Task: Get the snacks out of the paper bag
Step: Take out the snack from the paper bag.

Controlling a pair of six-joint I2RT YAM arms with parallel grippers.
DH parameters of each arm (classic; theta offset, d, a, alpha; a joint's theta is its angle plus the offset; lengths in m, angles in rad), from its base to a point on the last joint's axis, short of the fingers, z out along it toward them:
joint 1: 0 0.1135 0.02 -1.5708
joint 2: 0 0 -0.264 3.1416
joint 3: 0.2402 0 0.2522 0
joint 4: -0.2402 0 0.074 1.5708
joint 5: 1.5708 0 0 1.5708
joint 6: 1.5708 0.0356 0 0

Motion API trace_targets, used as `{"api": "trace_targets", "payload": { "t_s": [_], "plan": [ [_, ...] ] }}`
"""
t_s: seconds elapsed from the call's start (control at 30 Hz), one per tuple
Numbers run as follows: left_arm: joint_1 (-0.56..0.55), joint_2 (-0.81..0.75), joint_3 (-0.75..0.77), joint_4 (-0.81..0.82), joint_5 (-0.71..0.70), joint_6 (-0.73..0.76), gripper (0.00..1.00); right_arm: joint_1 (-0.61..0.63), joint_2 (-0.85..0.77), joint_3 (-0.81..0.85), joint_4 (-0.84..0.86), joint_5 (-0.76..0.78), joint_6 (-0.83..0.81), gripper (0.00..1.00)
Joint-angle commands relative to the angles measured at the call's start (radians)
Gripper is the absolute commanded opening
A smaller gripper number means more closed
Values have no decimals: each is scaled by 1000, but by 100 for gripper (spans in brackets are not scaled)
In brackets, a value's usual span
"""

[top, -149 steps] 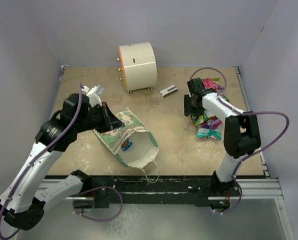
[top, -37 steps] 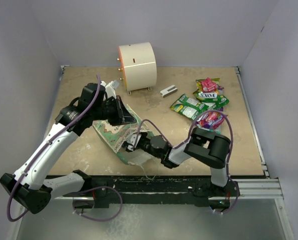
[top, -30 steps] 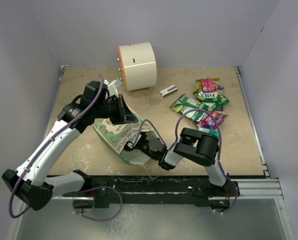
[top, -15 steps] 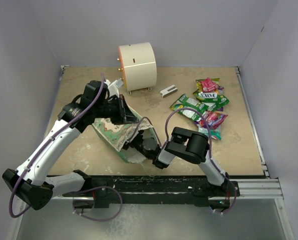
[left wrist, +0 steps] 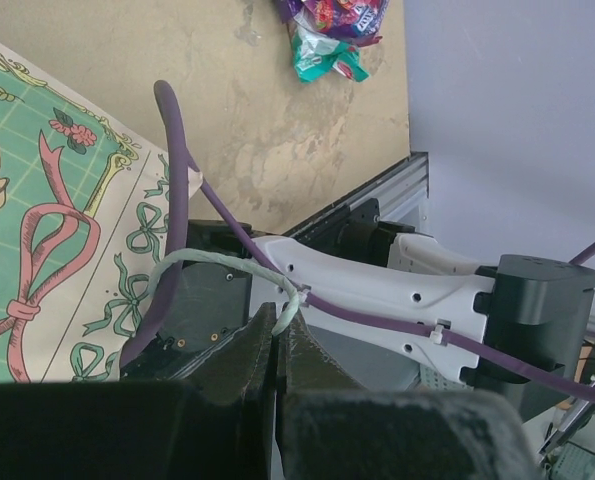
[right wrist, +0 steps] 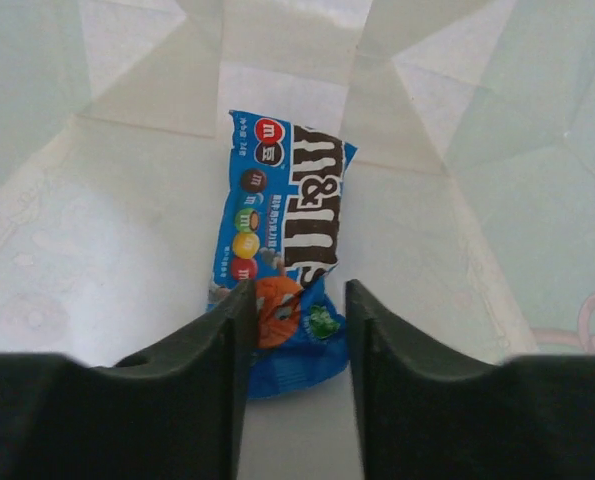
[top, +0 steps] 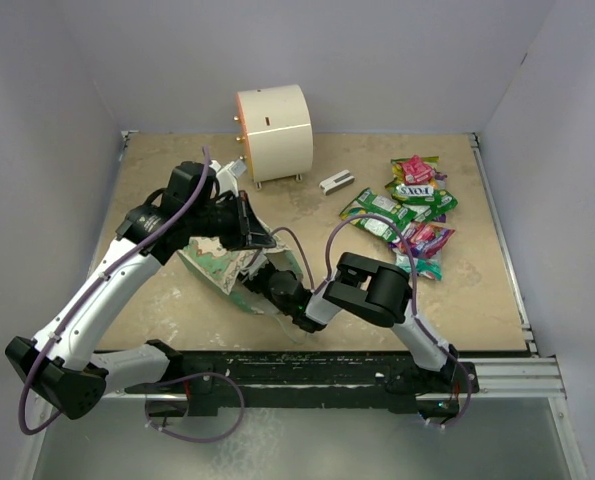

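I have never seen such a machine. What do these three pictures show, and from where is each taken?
The machine is a left arm and a right arm bolted to a table, each with a two-finger gripper. One picture looks down from above; the other two come from cameras on the wrists. The left gripper is shut on the thin handle of the paper bag, which lies on its side. The right gripper is inside the bag, open, with a blue candy packet between its fingers. Other snacks lie heaped at the table's right. A white cylinder and a small grey block sit farther back.
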Motion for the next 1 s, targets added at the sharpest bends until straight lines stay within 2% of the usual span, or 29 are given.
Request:
{"api": "trace_targets", "payload": {
  "t_s": [0.0,0.23,0.33,0.5,0.73,0.97],
  "plan": [
    [4,-26,45,-12,-17,28,0,5,-4,15,-24,11,7,36],
    [4,-28,46,-33,-50,27,0,5,-83,-46,7,-52,-36,8],
    [5,-25,46,-36,-61,25,0,5,-120,-104,54,-82,-54,0],
    [5,-24,45,-32,-77,23,0,5,-173,-184,80,-113,-49,0],
    [7,-14,47,5,-89,9,0,12,-295,-256,25,-138,-28,0],
    [16,-11,62,44,-111,3,0,12,-522,-342,-184,-178,-35,0]
  ]
}}
